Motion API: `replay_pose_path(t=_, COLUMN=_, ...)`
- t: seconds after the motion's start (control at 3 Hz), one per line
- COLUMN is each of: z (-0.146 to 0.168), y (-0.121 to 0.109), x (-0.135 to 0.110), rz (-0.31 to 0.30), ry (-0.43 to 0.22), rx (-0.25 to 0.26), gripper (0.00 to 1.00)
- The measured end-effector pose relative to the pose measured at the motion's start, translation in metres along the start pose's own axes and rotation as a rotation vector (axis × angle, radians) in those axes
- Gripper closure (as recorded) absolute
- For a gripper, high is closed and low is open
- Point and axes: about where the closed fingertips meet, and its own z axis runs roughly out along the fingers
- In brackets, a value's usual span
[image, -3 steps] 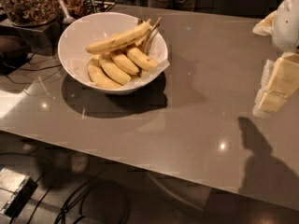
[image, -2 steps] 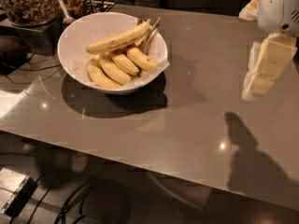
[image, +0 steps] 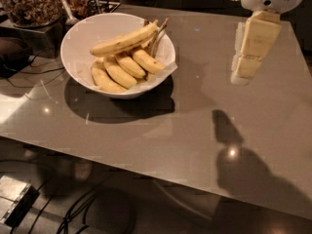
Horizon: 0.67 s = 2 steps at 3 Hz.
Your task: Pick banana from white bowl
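The white bowl [image: 80,38] stands on the grey table at the upper left. The long, nearly straight yellow banana [image: 124,41] lies across the top of a bunch of shorter curved bananas [image: 119,72] inside it, its stem end pointing toward the bowl's right rim. My gripper [image: 242,74] hangs in the air at the upper right, pointing down above the table. It is well to the right of the bowl, touches nothing and holds nothing. Its shadow falls on the table below it.
A glass jar of brown nuts [image: 29,4] stands behind the bowl at the far left, with utensils [image: 66,11] beside it. Dark cables [image: 29,77] lie on the table's left side. The table's front edge [image: 146,177] runs across the lower part of the view, with cables on the floor below.
My gripper has moved left and slightly up, closer to the bowl. Its shadow on the table has shifted left with it. The bowl and bananas have not moved.
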Motion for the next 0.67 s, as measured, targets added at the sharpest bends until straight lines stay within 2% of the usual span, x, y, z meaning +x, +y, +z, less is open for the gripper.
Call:
replay_pose_path(t=0.33, z=-0.001, y=-0.004, x=-0.005, rz=-0.006, ry=-0.014, rx=0.019, gripper=0.00)
replay_pose_path(t=0.67, z=0.010, y=-0.023, x=-0.030, rz=-0.042, ry=-0.035, rx=0.026, gripper=0.00)
